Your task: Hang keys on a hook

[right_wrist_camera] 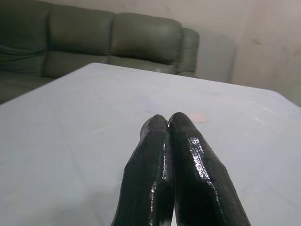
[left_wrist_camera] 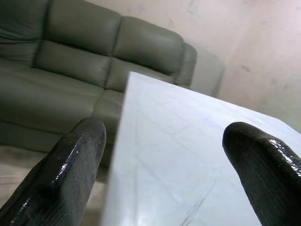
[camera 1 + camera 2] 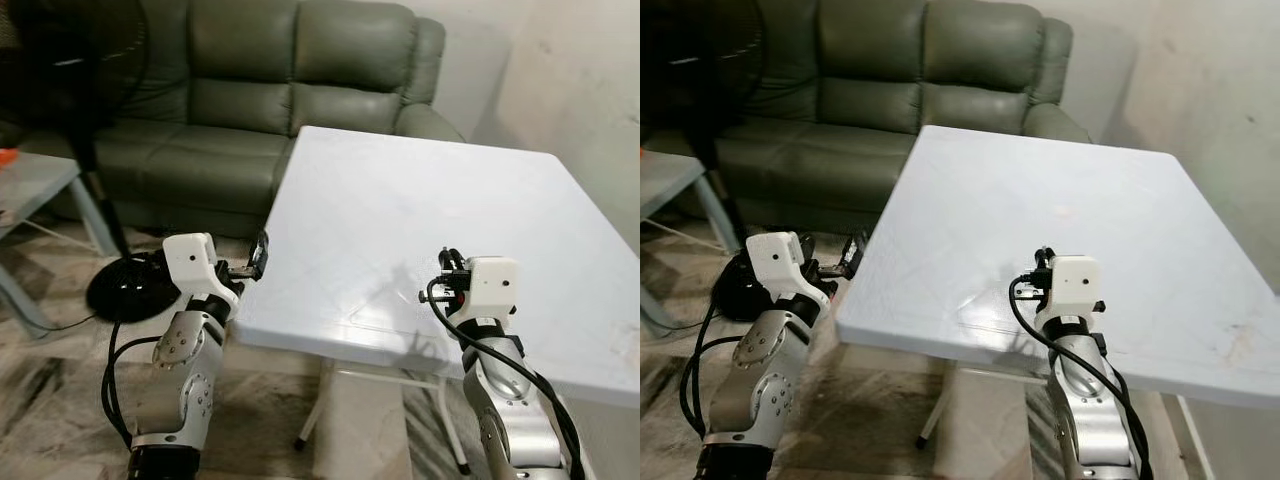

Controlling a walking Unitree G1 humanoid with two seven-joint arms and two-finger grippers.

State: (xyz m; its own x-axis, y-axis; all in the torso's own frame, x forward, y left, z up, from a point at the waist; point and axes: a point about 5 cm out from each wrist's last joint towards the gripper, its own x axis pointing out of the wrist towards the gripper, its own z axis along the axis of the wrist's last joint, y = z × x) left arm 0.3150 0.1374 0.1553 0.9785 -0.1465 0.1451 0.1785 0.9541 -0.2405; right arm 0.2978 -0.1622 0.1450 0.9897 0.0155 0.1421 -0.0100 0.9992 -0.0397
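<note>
- dark green leather sofa point(image 3: 290, 90) fills the 12 o'clock side of the room, against a pale, stained plaster wall point(image 3: 590, 90).
- square white tabletop point(image 3: 440, 230) on thin metal legs stands in front of the sofa, its near edge at 6 o'clock; a small pinkish spot point(image 1: 199, 117) lies on it, too blurred to identify.
- left gripper point(image 2: 164, 165) hangs just off the table's 9 o'clock edge, near the front corner, its two black fingers point(image 2: 66, 174) spread wide apart with nothing between them.
- right gripper point(image 1: 168, 123) sits low over the table's 6 o'clock edge, fingertips point(image 1: 181, 122) pressed together and pointing towards 12 o'clock, gripping nothing.
- black pedestal fan point(image 3: 75, 60) stands on its round base point(image 3: 130, 285) at 9 o'clock, beside a grey side table point(image 3: 30, 185).
- marbled tile floor point(image 3: 50, 400) runs under the furniture.
- keys and hook cannot be made out anywhere.
</note>
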